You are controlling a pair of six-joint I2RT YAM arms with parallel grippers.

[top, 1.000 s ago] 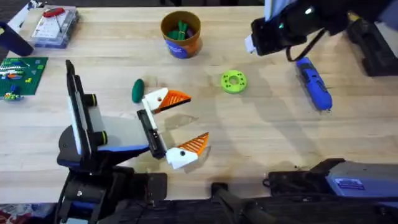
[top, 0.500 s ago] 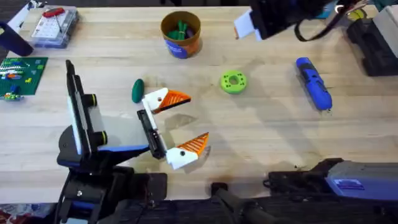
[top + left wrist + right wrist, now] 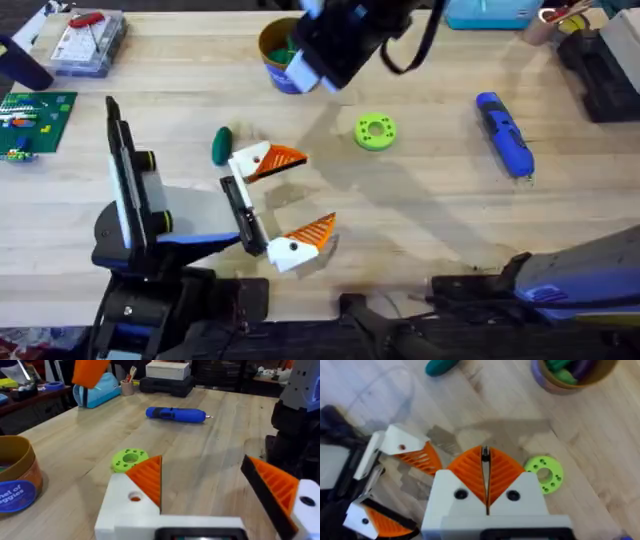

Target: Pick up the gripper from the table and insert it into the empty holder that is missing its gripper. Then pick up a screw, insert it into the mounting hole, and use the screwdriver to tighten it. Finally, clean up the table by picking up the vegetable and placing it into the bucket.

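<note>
Only my left gripper was empty: right gripper (image 3: 485,477) pinched closed on a small screw up by the bucket (image 3: 283,62), left gripper (image 3: 283,200) spread wide beside the vegetable (image 3: 221,145).

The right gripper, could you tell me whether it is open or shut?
Shut: in its wrist view the right gripper has both orange pads pressed together, with a small dark screw between them.

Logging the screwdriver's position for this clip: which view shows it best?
The overhead view: the screwdriver lies whole and unobstructed on the table, far right of the green disc. The left wrist view shows it whole too, farther off, tip visible.
</note>
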